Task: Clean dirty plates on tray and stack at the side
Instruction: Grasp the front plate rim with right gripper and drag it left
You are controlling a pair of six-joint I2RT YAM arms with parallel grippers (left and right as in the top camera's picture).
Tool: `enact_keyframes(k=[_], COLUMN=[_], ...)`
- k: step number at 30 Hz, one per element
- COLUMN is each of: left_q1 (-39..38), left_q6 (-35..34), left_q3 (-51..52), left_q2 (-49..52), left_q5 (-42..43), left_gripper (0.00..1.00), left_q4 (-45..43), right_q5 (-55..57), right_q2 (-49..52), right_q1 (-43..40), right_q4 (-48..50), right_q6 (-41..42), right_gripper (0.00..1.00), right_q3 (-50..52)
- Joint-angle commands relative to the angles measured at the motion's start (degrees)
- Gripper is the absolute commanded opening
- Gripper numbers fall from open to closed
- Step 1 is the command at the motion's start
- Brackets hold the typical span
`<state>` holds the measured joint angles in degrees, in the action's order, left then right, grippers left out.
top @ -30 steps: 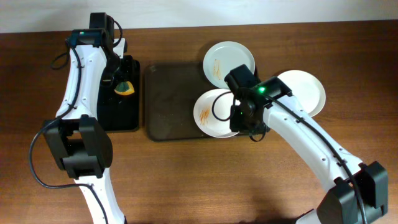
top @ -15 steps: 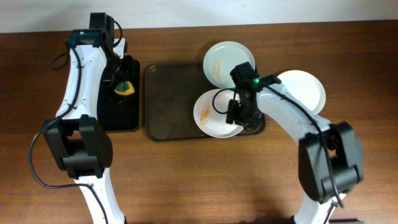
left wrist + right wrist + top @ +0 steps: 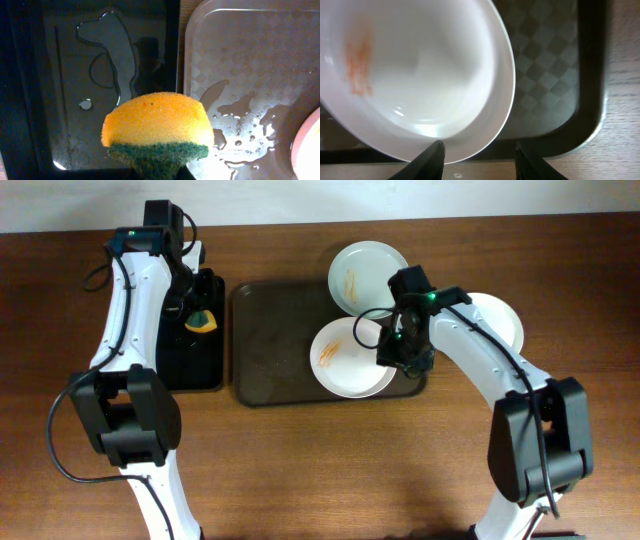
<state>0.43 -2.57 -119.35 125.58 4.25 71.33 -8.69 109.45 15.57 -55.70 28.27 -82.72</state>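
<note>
Lowered the right gripper (image 3: 479,150) to the smeared plate's 3 o'clock rim, at 4 o'clock on the tray (image 3: 275,340); jaws apart astride the rim, nothing gripped. Holds the sponge (image 3: 156,131) pinched in the left gripper (image 3: 197,315). Points to steadying before wiping.

No text, label, brand, number or sign can be read in any view. The white plates (image 3: 342,368), the brown tray (image 3: 275,330), the black tray (image 3: 195,370) and the sponge (image 3: 157,122) carry no legible marking.
</note>
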Motion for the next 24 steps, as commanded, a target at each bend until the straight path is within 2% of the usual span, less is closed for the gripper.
enact_keyframes(k=[1,5,7,9,14,15,24], left_q1=[0.0,0.0,0.0,0.0,0.0,0.0,0.0], left_q6=[0.9,0.9,0.9,0.9,0.9,0.9,0.9], left_q3=[0.4,0.4,0.4,0.4,0.4,0.4,0.4], left_q2=[-0.7,-0.7,-0.7,-0.7,-0.7,-0.7,-0.7], left_q5=[1.1,1.1,1.1,1.1,1.1,1.1,1.1], left_gripper=[0.01,0.01,0.01,0.01,0.01,0.01,0.01], left_q4=[0.3,0.2,0.2,0.3,0.3,0.3,0.7], right_q5=[4.3,5.7,5.8,5.0,2.8,2.7,3.0], right_q2=[0.9,4.9,6.7,8.5,10.5,10.5,10.5], right_q1=[0.2,0.2,0.2,0.3,3.0,3.9,12.7], right_q4=[-0.2,1.3,1.6,2.1,3.5,4.0,11.7], right_q6=[-1.1,-2.9,-3.0,-3.0,-2.9,-2.8,-2.3], right_gripper=[0.46,0.45,0.41,0.35,0.07,0.05,0.04], right_q3=[-0.7,-0.7,-0.7,-0.7,-0.7,-0.7,-0.7])
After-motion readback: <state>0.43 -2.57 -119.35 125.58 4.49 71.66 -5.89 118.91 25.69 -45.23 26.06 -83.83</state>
